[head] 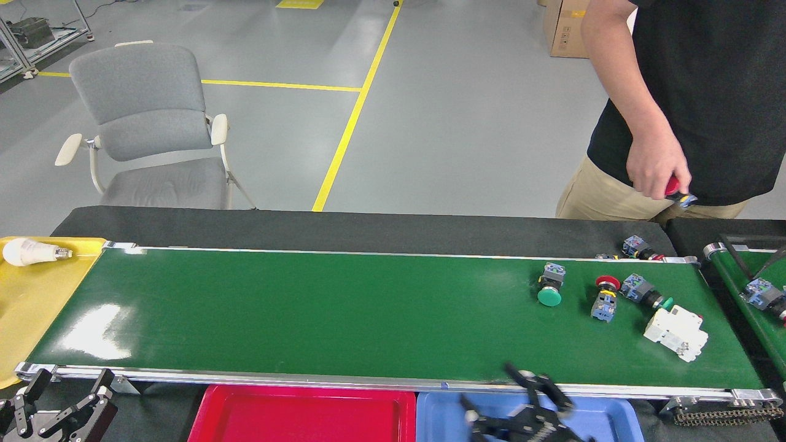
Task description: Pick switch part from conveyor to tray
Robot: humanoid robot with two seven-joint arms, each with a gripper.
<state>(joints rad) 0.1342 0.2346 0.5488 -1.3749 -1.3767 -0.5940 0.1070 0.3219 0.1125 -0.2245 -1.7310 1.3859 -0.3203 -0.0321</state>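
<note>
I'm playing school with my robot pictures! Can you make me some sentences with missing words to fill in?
1. The light bulb lies on the ____ tray.
2. The robot's right hand hangs over the ____ tray.
3. The person's hand holds a switch with a ____ button.
4. The white breaker lies on the ____ conveyor.

Missing words: yellow; blue; red; green

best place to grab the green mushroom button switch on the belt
Judging by its pose, take the green button switch by its dark body behind the cap, coming from above: it lies on its side on the conveyor, cap toward the near rail, clear of neighbours.
</note>
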